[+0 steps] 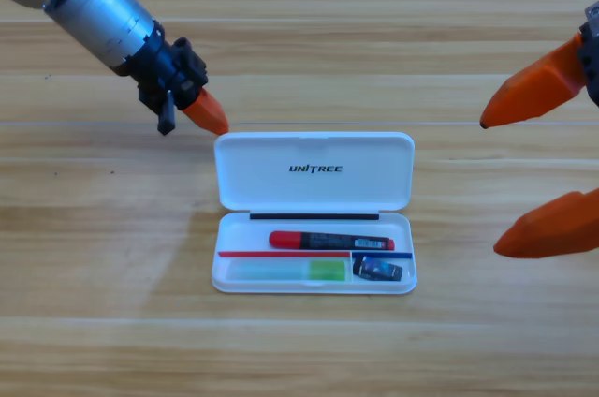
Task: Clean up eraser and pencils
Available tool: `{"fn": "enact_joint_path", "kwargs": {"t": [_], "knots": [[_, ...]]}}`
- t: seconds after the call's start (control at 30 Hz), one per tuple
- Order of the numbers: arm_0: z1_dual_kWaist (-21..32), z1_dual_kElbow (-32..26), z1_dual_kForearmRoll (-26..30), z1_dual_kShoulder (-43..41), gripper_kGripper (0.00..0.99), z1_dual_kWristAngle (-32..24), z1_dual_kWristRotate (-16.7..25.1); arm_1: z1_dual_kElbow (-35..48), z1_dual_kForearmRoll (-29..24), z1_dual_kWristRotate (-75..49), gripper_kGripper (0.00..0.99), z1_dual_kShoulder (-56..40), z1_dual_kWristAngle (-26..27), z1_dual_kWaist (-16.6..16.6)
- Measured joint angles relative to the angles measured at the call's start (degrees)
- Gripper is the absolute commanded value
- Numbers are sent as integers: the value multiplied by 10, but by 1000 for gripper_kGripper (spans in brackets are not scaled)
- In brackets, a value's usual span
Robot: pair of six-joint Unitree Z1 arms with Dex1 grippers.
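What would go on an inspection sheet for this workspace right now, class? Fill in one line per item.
Surface: wooden table.
Job's things: red pen, green pen and eraser all lie inside the open white case.
Clutter: nothing seen.
Grippers: left gripper is at the lid's upper left corner; right gripper waits at the right edge, jaws wide apart, holding nothing.
Cables: nothing seen.
Surroundings: nothing seen beyond the table.
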Motion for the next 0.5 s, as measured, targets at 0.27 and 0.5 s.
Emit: {"fn": "enact_joint_path", "kwargs": {"t": [0.27,0.5], "knots": [[-16,0,21,-2,0,-21,0,0,-1,0,988,0,0,0],[-41,0,40,-26,0,-22,-1,0,-1,0,988,0,0,0]]}}
